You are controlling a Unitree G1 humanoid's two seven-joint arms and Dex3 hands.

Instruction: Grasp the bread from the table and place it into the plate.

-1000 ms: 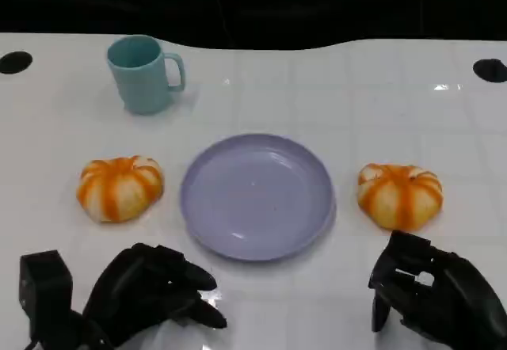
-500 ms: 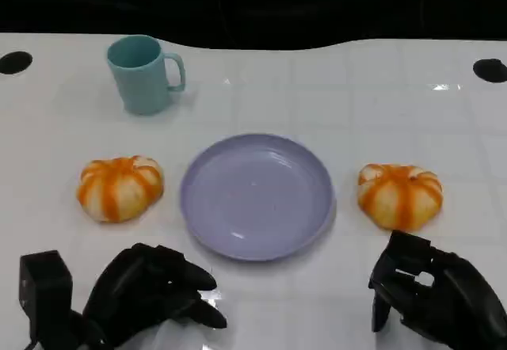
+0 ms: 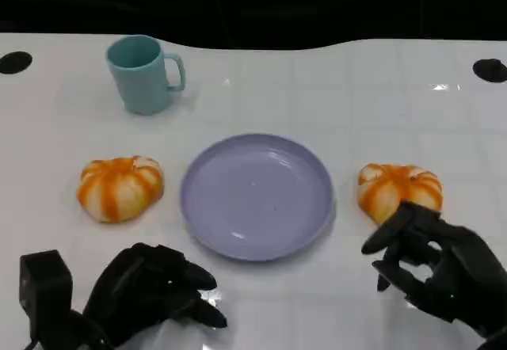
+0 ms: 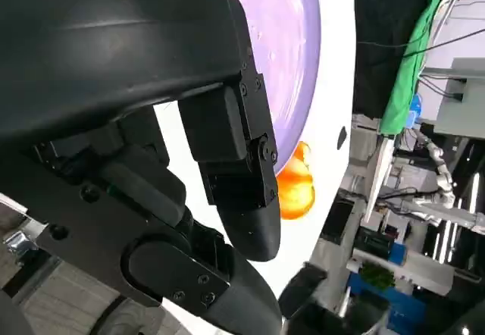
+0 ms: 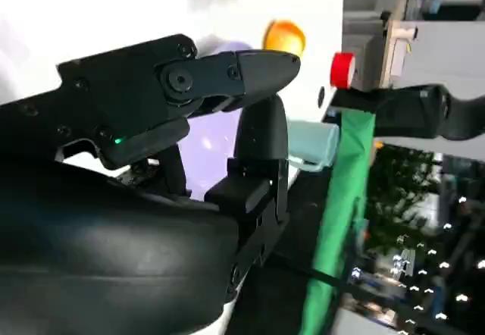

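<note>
Close to me, my left hand (image 3: 154, 294) hovers low over the white table (image 3: 333, 89). Its fingers are curled in and they hold nothing. From the camera at my left wrist I see the black shell and the fingers (image 4: 242, 198) of this hand bent together, with the plate (image 4: 284, 39) and one bread (image 4: 297, 187) past them.

My right hand (image 3: 432, 267) is on the other side, lifted a little over the table. Its fingers (image 3: 388, 235) are spread apart and point toward the bread on my right (image 3: 396, 192). The fingertips are just in front of that bread and cover a bit of its near edge. I cannot tell if they touch it. The hand holds nothing.

A bit farther out is the purple plate (image 3: 257, 195), in the middle. Nothing is in it.

There are two breads, one on each side of the plate. Both are round, orange with white stripes, and look like little pumpkins. They lie flat on the table with the top side up. They are round, so no side is longer. The bread on my left (image 3: 120, 188) is near the plate's rim. The one on my right is also just beside the rim.

Far back on my left stands a blue-green cup (image 3: 142, 73). It is upright, and its handle points to my right. I cannot see anything in it.
</note>
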